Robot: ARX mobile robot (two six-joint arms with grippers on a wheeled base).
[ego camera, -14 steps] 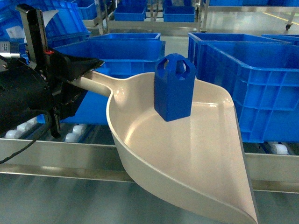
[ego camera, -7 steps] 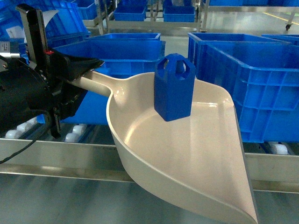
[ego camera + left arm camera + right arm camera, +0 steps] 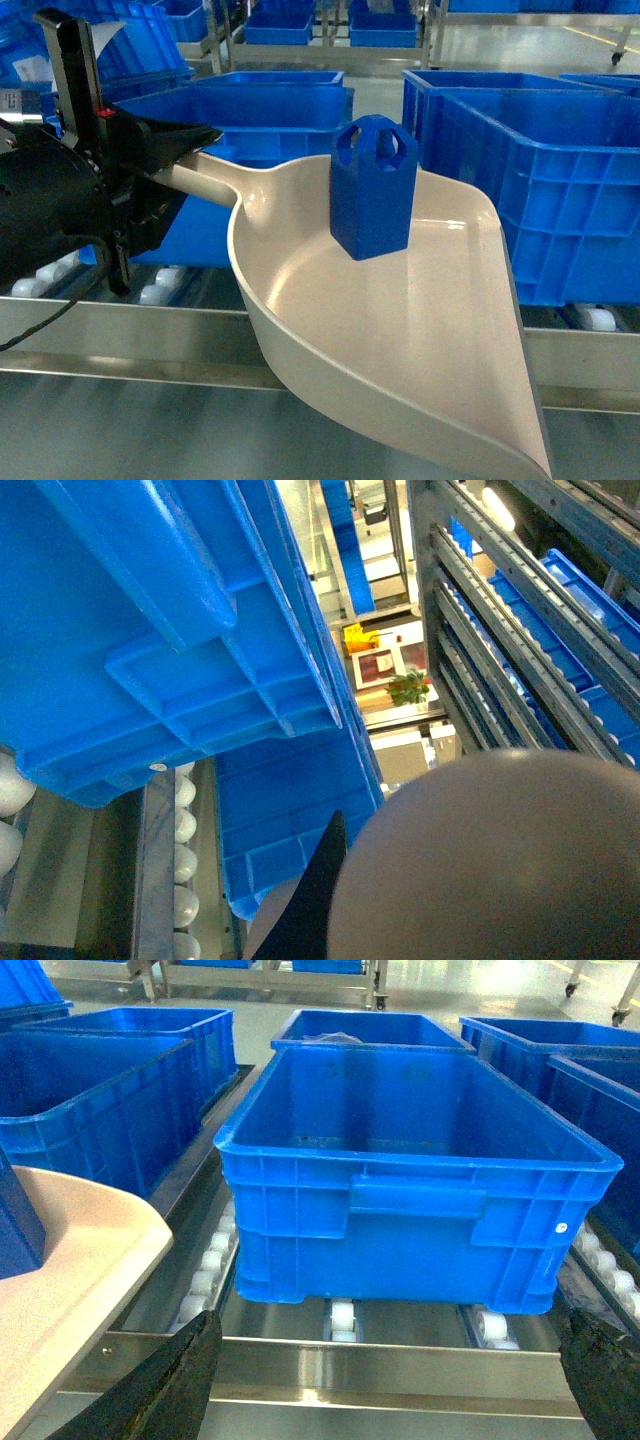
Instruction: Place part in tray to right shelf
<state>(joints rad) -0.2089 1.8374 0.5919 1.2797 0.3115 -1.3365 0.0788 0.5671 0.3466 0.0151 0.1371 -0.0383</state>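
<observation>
While we've got the scoop hanging out in front of the rack, here's how it looks from left to right. Our left gripper (image 3: pixel 165 150) sits at the far left of the head view, fingers clamped on the handle of the tray (image 3: pixel 400 340), which juts out toward the near right with its wide lip tilted down over the front rail of the right shelf (image 3: pixel 120 325). The part (image 3: pixel 372 187) stands upright inside the tray, up near the handle end, leaning a touch, not touching the crates behind it. Further right, a big blue crate (image 3: pixel 410 1170) sits on the white rollers (image 3: pixel 340 1318), with another crate (image 3: pixel 540 170) just behind the tray's right edge. Our right gripper (image 3: pixel 400 1380) only shows as two dark fingers at the bottom corners of its own wrist view, spread wide and holding nothing.

We'd say we're mid-carry: part's loaded, tray not yet set down. Next move probably needs a bare stretch of rollers to lower the tray onto, keeping it level enough that the part doesn't slide off the lip.
</observation>
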